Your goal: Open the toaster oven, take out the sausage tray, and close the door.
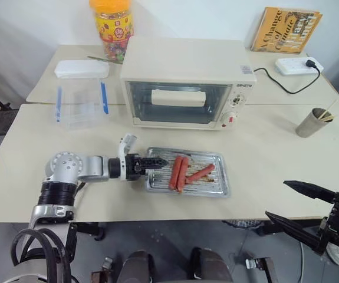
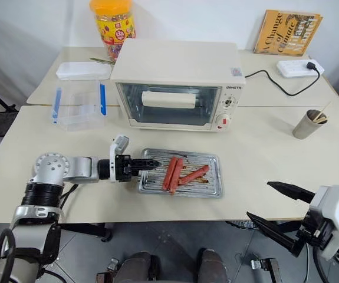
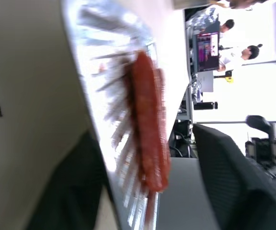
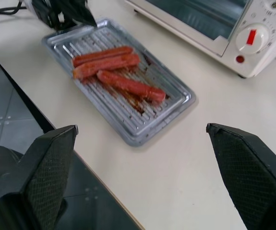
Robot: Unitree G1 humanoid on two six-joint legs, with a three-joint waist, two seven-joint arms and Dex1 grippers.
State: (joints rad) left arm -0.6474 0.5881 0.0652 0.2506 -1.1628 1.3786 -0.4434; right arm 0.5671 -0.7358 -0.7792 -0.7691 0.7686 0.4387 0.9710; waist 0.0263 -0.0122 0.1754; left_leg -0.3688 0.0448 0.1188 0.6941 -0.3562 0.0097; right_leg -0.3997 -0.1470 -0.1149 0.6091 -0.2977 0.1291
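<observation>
The cream toaster oven (image 1: pixel 187 65) stands at the middle of the table, its glass door (image 1: pixel 178 112) closed and the bar handle (image 1: pixel 178 97) across the top of the window. In front of it the silver sausage tray (image 1: pixel 217 184) lies flat on the table with three sausages (image 1: pixel 178 173). My left gripper (image 1: pixel 159 163) points level at the tray's left end. It is open, and in the left wrist view the tray's rim (image 3: pixel 87 96) runs between the fingers. My right gripper (image 1: pixel 276 198) hangs open off the table's front right edge, apart from everything.
A clear plastic box with blue clips (image 1: pixel 81 97) sits left of the oven and a candy jar (image 1: pixel 111 26) behind it. A metal cup with sticks (image 1: pixel 313 122) stands at the right. A book (image 1: pixel 284 29) and a power strip (image 1: pixel 296 65) with its cable lie at the back right.
</observation>
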